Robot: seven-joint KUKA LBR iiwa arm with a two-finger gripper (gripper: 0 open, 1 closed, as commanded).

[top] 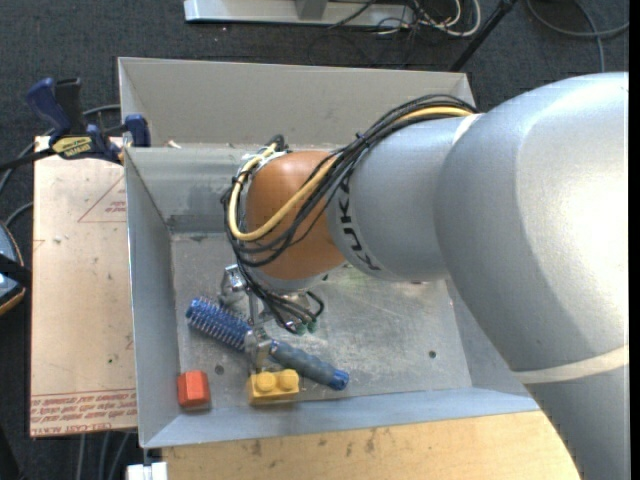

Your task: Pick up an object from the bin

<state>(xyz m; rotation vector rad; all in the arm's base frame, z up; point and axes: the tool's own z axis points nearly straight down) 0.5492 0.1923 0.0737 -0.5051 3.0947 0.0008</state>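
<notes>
Silver arm fills the right side, its orange wrist cover over the grey bin. The gripper is down at the front-left floor; whether it is apart or together cannot be told. A blue brush lies under it, its bristles to the left, its blue-grey handle to the right. Near the front wall sit a yellow brick and a red block.

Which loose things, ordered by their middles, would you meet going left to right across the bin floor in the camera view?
orange block → blue bristled brush → yellow toy brick
</notes>
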